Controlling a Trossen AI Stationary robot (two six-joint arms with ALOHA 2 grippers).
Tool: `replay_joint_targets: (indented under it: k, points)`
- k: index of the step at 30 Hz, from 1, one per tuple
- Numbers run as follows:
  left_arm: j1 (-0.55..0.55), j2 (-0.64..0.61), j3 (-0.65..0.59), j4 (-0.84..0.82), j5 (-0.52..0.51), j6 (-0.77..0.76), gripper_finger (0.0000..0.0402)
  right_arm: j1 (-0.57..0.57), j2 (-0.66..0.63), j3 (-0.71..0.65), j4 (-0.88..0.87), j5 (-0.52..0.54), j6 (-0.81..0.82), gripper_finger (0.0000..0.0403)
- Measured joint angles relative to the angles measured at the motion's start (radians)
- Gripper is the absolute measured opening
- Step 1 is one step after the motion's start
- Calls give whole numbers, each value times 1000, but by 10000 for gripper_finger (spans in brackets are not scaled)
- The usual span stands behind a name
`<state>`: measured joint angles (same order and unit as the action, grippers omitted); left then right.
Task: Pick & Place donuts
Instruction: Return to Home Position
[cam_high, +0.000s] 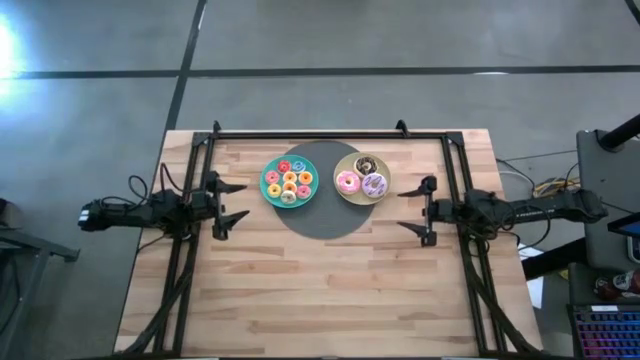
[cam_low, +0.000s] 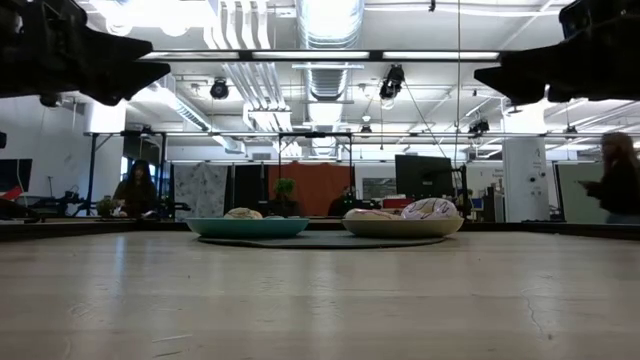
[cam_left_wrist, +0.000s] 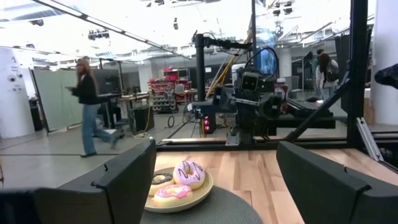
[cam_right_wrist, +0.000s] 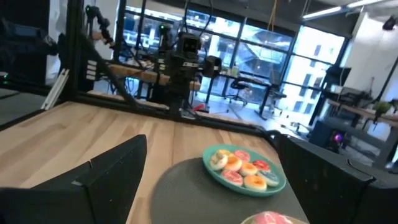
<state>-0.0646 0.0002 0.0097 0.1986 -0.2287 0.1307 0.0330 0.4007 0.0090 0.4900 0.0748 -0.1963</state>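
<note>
Three larger donuts, pink (cam_high: 347, 182), lilac-white (cam_high: 374, 184) and chocolate-brown (cam_high: 365, 164), lie on a beige plate (cam_high: 343, 165). Several tiny coloured donuts (cam_high: 289, 182) lie on a teal plate (cam_high: 268, 194). Both plates rest on a round dark mat (cam_high: 325, 220) at the table's far middle. My left gripper (cam_high: 230, 200) stands open at the table's left, above the wood and left of the teal plate. My right gripper (cam_high: 416, 208) stands open at the right, beside the beige plate. Neither has anything between its fingers.
A black frame (cam_high: 330, 134) runs along the far edge and down both sides of the wooden table (cam_high: 330, 300). The whole near half of the table is bare wood. People walk in the room beyond the table.
</note>
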Motion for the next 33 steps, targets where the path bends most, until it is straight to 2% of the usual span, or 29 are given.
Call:
replay_joint_targets:
  k: [5,11,26,28,30,33]
  points:
    - [-13,0,1,3,0,12,307,0,-73,0,-11,3,-22,354]
    - [-14,0,-1,-24,-25,10,307,0,-141,0,-107,4,-2,354]
    - [-14,0,-2,-98,-32,-64,307,0,-144,0,-232,8,47,354]
    - [-14,0,-2,-98,-67,-103,307,0,-144,0,-233,39,70,354]
    - [-14,0,-2,-97,-109,-128,307,0,-144,0,-232,120,101,354]
    - [-14,0,-2,-92,-121,-141,307,-1,-144,0,-231,189,133,354]
